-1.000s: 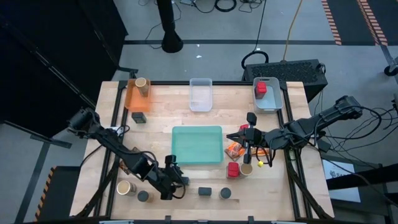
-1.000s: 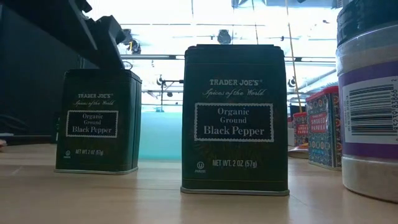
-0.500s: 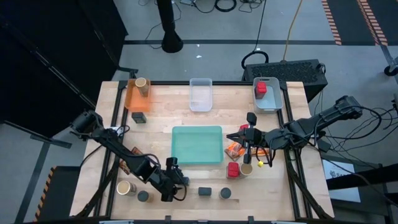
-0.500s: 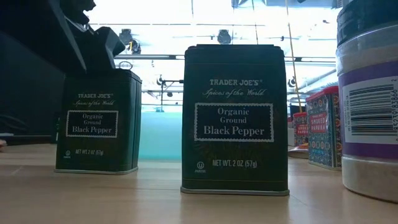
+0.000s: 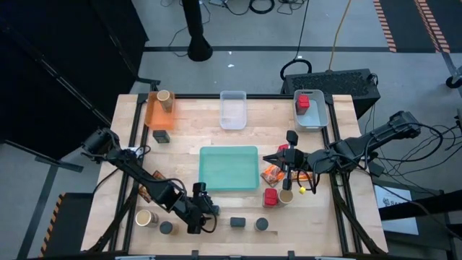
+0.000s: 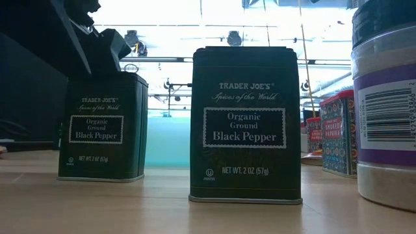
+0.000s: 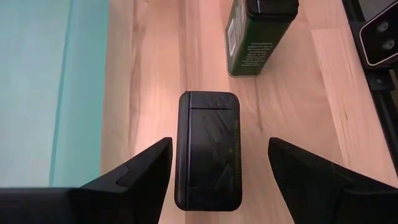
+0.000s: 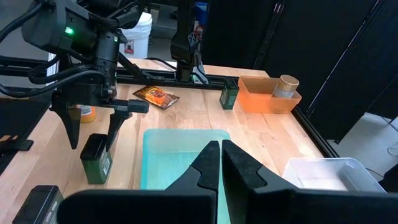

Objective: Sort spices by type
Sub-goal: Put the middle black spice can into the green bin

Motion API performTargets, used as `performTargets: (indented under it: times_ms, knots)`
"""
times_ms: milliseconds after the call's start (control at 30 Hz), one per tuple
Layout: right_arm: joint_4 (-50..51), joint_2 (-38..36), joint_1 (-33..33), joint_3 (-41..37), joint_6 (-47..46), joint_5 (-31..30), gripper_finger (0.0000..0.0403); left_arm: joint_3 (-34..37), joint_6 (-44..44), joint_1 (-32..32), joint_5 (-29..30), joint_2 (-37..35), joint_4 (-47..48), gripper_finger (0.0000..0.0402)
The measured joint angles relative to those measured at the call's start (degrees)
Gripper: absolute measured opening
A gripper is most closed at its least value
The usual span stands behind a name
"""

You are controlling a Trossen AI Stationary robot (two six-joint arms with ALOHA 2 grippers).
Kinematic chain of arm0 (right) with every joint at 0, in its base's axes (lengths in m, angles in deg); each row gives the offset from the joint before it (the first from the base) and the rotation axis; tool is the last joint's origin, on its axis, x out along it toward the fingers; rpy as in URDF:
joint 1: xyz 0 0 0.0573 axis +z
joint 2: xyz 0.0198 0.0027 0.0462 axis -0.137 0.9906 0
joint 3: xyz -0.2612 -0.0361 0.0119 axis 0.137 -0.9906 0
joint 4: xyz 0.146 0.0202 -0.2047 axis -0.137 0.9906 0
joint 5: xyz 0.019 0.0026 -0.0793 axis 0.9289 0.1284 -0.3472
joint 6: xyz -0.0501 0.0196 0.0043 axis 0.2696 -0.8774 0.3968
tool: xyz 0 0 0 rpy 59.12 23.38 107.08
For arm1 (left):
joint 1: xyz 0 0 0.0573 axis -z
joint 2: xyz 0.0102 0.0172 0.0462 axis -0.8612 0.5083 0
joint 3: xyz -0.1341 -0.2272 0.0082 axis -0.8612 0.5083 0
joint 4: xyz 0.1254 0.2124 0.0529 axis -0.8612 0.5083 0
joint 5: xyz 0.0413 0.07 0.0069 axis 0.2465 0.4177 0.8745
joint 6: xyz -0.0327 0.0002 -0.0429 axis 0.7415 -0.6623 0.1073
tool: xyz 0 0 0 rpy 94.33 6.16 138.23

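Observation:
My left gripper (image 7: 219,144) is open near the table's near edge, one finger on each side of the top of a dark green pepper tin (image 7: 208,155). The tin stands upright on its base and also shows in the low view (image 6: 101,127). I see a gap on at least one side, so there is no hold. A second tin (image 6: 246,123) stands to its right, then a dark round jar (image 5: 261,224). My right gripper (image 8: 221,146) is shut and holds nothing, raised by the teal tray's right side (image 5: 278,157) above orange-red packets (image 5: 271,173).
At the far edge stand an orange bin (image 5: 155,115) holding a tan jar (image 5: 164,96), a clear bin (image 5: 232,110) and a blue bin (image 5: 317,115) holding a red cube (image 5: 304,102). The teal tray (image 5: 229,167) lies mid-table. More jars (image 5: 146,218) stand at the near left.
My left gripper has sunk a little onto the left pepper tin, its fingers coming down on either side of the tin's top, and has since kept still. The tin has not moved.

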Motion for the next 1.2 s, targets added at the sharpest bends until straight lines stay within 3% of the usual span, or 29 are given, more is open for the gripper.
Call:
performTargets:
  times_ms: [233, 633, 1000, 1200]
  knots:
    - [0.0, 0.0, 0.0, 0.0, 0.0, 0.0, 0.0, 0.1, 0.0, -0.3, -0.7, 1.2, -0.3, 0.0247]
    - [0.0, 0.0, 0.0, 0.0, 0.0, 0.0, 0.0, 0.1, 0.0, -0.9, -3.2, 1.7, -1.1, 0.0135]
    - [0.0, 0.0, 0.0, 0.0, 0.0, 0.0, 0.0, -2.4, -0.7, -1.0, -4.8, -0.5, 1.4, 0.0132]
    - [0.1, 0.0, 0.0, 0.0, 0.0, 0.0, 0.0, -3.8, -5.5, -2.1, -7.7, -4.7, 1.7, 0.0132]
